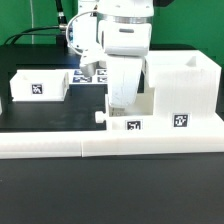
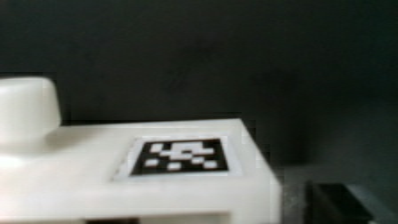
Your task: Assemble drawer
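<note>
Judging progress from the present layout, the assembly appears to be at an early-to-middle stage, since no tray is seen fully seated in the housing. The white cube-shaped hollow plastic housing (image 1: 185, 88) stands upright on the black surface (image 1: 50, 118) at the exterior view's right, just behind the long low white border bar (image 1: 60, 148). One shallow white plastic tray with a round knob (image 1: 125, 124) lies directly beside the housing, its knob (image 1: 100, 117) pointing toward the exterior view's left. Whether its far end has entered the housing opening or merely touches the wall cannot be determined. The second shallow white tray (image 1: 40, 87) rests well apart at the exterior view's left, engaged with nothing.

The tool (image 1: 120, 100) hangs low over the first tray. Its fingers merge with the white plastic, and the wrist view shows only a blurred tagged white face (image 2: 183, 158), but the tool is spread, not pinching.

Outstanding work, by estimate: seat the first tray fully, then fetch and insert the second.
</note>
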`<state>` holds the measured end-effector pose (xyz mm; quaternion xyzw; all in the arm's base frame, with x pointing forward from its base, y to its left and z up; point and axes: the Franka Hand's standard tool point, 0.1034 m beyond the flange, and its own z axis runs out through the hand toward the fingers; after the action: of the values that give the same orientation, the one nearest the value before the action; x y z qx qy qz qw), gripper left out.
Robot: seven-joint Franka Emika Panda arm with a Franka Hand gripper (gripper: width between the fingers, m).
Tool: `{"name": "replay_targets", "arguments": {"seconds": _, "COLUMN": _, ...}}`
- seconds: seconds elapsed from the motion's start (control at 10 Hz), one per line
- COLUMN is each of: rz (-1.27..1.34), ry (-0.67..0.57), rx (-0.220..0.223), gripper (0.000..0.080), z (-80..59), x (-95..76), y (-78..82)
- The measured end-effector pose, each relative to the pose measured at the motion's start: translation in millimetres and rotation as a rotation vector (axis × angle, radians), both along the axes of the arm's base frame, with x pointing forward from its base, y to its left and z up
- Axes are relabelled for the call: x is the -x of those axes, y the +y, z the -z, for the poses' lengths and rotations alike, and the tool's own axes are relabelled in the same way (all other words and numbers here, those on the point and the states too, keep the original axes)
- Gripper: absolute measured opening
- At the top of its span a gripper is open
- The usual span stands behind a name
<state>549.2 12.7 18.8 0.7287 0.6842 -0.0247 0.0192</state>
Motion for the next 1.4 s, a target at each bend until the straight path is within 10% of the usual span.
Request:
{"name": "replay_targets", "arguments": {"seconds": 0.5, "rz": -0.017, "ry": 0.029, "rx": 0.024, "gripper": 0.0649, "z": -45.2, "x": -13.3, "y": -16.5}}
{"name": "replay_targets", "arguments": {"seconds": 1.0, "rz": -0.055, "ry": 0.033, "rx": 0.024, "gripper": 0.0649, "z": -47.4, "x": -13.5, "y": -48.7}}
{"name": "replay_targets", "arguments": {"seconds": 1.4, "rz": -0.078, "ry": 0.05, "rx": -0.082, "gripper": 0.0649, "z": -33.0, "x": -8.2, "y": -74.9}}
